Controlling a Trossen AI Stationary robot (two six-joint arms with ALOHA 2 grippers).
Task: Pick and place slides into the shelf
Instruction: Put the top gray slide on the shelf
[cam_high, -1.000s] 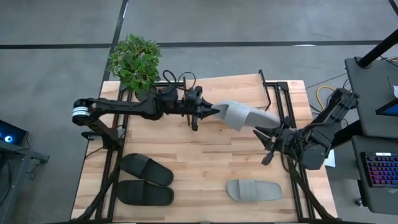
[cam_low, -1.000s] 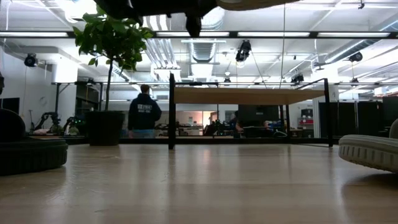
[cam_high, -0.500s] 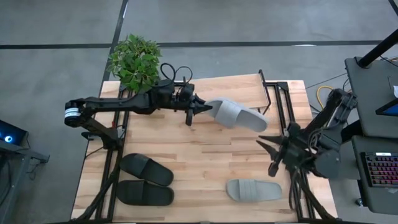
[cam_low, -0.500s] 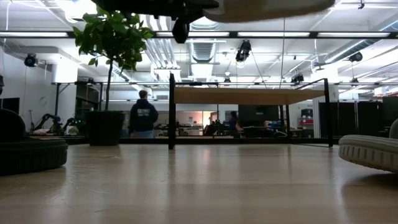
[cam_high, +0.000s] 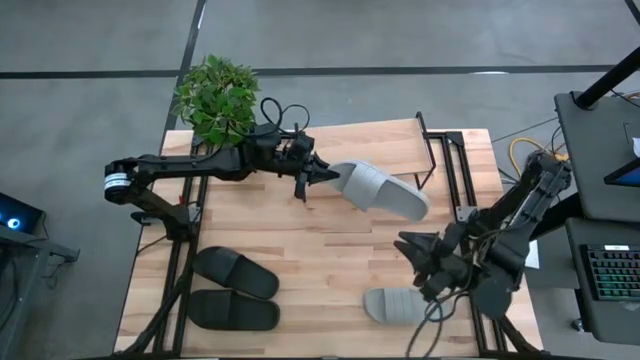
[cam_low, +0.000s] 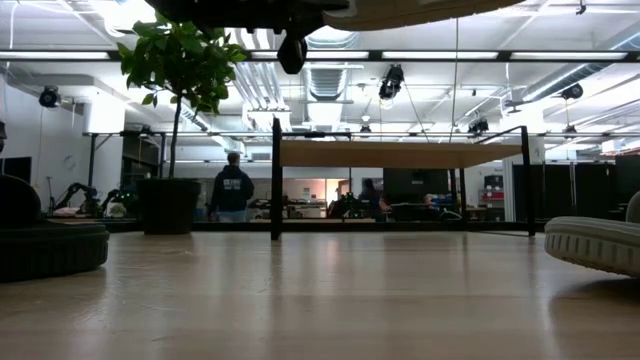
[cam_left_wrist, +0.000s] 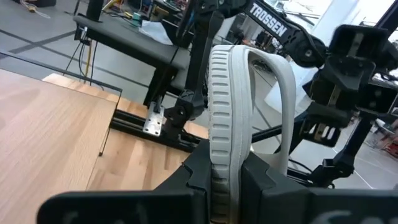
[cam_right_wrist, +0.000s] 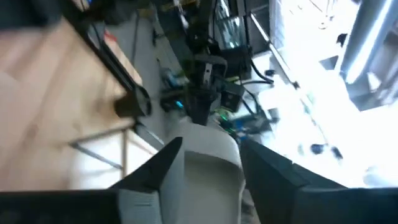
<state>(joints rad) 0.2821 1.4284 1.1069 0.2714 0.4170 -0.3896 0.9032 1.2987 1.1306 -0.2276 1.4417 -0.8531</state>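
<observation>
My left gripper is shut on a light grey slide and holds it in the air over the table's far middle, just in front of the shelf. The slide also shows at the low view's top edge. My right gripper hangs open over the near right. It is above the second grey slide, which lies sole down on the table. Two black slides lie sole down at the near left. A blurred grey slide shows between my right fingers; I cannot tell which one. My left gripper pinches the grey slide's end between its two fingers, one on each face of the sole. The fingers come level from the table's left and lie along the slide. The slide sticks out toward the right, lifted clear and tilted, its strap to one side.
A potted plant stands at the far left corner. Black frame rails run along the shelf's right end and both table sides. The table's middle is bare wood. A person stands in the room beyond.
My left gripper has drawn the grey slide a little toward the table's left and rolled it, so it lies flatter. My right gripper has moved toward the near edge, away from the held slide, and rolled its wrist. It now hangs over the grey slide on the table.
</observation>
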